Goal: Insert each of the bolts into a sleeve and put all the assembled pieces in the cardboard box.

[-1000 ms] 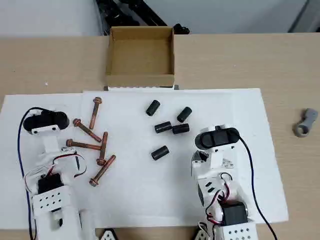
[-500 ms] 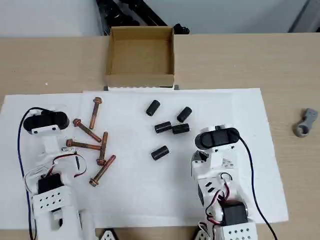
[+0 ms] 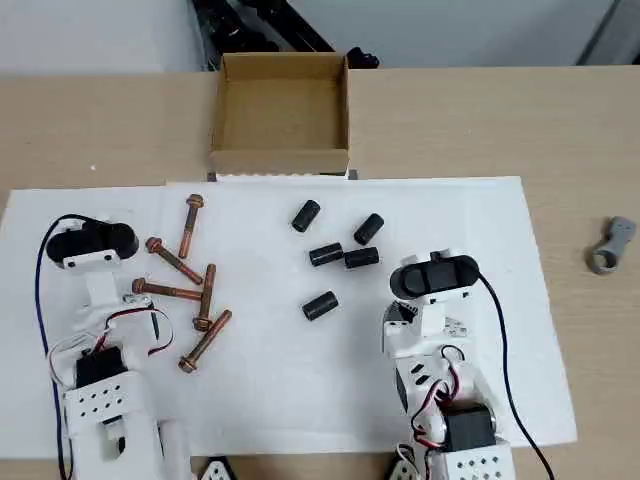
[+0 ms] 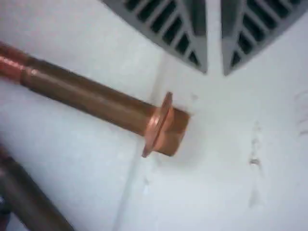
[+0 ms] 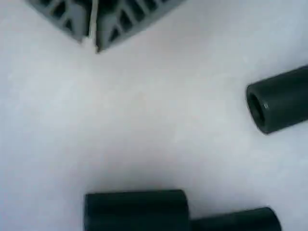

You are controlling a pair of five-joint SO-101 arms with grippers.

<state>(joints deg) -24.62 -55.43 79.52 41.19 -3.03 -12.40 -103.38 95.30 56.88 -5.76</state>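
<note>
Several copper bolts (image 3: pixel 192 225) lie scattered on the left of the white mat (image 3: pixel 270 400). Several black sleeves (image 3: pixel 326 254) lie loose at its middle. The cardboard box (image 3: pixel 283 150) stands beyond the mat's far edge with nothing in it. My left arm (image 3: pixel 90 245) rests beside the bolts. Its gripper (image 4: pixel 214 72) is shut just over the mat, close to a bolt's head (image 4: pixel 166 127). My right arm (image 3: pixel 433 275) rests to the right of the sleeves. Its gripper (image 5: pixel 93 44) is shut on nothing, a short way from three sleeves (image 5: pixel 137 209).
A small grey part (image 3: pixel 610 245) lies on the bare wooden table (image 3: pixel 560 120) at the far right. Dark equipment (image 3: pixel 250 25) stands behind the box. The mat's near middle, between the two arms, is open.
</note>
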